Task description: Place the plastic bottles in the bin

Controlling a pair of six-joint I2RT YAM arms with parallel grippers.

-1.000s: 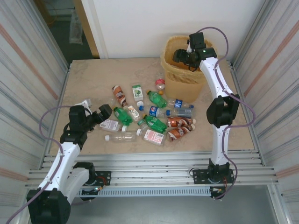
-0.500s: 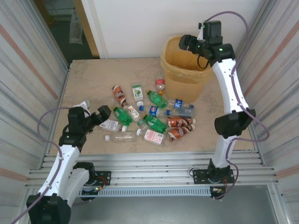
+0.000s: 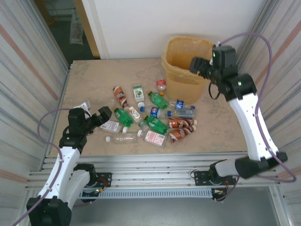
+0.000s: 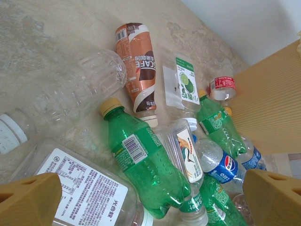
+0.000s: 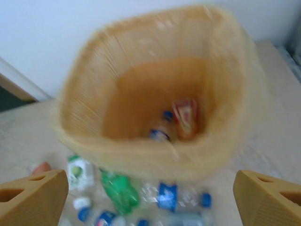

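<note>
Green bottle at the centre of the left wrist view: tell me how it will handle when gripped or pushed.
The green bottle lies on its side and looks round, so it would probably roll if nudged. It looks empty, so likely light, and its thin walls may give when squeezed. It lies against the white-labelled bottle, which would probably shift too.

Bin (image 5: 99, 70) blurred; bottles (image 5: 185, 117) inside smeared, but two discernible.
</note>
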